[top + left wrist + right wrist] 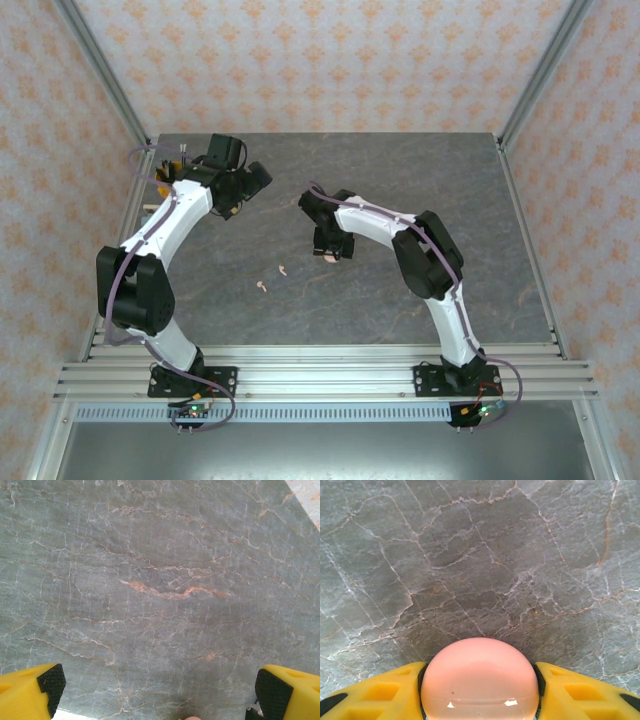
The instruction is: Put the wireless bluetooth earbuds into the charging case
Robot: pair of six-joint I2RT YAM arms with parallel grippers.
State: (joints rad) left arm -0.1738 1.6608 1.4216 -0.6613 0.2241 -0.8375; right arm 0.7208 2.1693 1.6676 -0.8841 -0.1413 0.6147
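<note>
Pink case (pixel 480 667) clamped in right hand (pixel 480 680) (snug both sides); left hand (pixel 161 685) wide apart over table (pixel 160 580).

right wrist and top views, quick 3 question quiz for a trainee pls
1. True or false: the left gripper stands wide open, holding nothing.
2. What sits between the fingers of the right gripper? A) a round pink case B) a lilac earbud C) nothing
3. In the top view, how many pink earbuds lie loose on the table?
Key: 1 true; 2 A; 3 two.
</note>
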